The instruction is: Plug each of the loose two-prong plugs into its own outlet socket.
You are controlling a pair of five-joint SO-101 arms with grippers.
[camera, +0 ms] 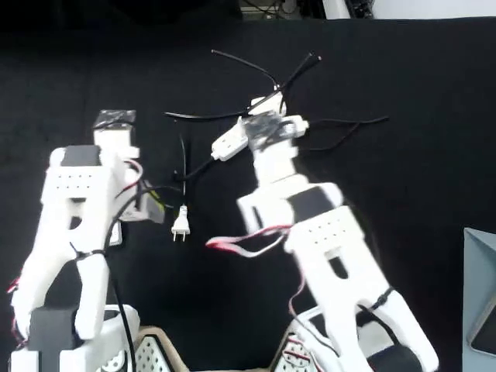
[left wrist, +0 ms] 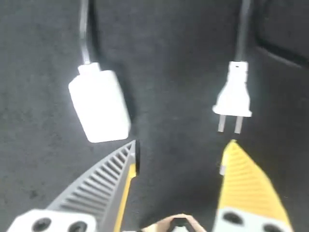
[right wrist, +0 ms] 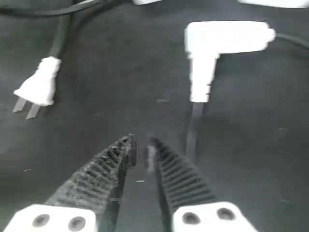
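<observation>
Trouble most likely at the pick-up. Left gripper [left wrist: 182, 144] spread wide and empty above the black cloth [left wrist: 169, 48], loose plug [left wrist: 233, 103] lying flat just beyond the yellow finger [left wrist: 241, 183], white socket [left wrist: 100, 107] just beyond the grey finger [left wrist: 108, 176], plug and socket well apart. Risks closing on the prongs rather than the body, prongs pointing back toward the gripper; risks too a shove instead of a grip, sliding so light a plug along on its cord. Right gripper [right wrist: 141, 141] pinched nearly shut, holding nothing, near the same loose plug [right wrist: 36, 89] and a far socket [right wrist: 227, 36] with a second plug [right wrist: 199, 79] seemingly seated already. Needs a socket braced during insertion, otherwise pushes it away across the cloth. Could also snag the crossing cords [camera: 203, 118] and drag a neighbour out of place.
</observation>
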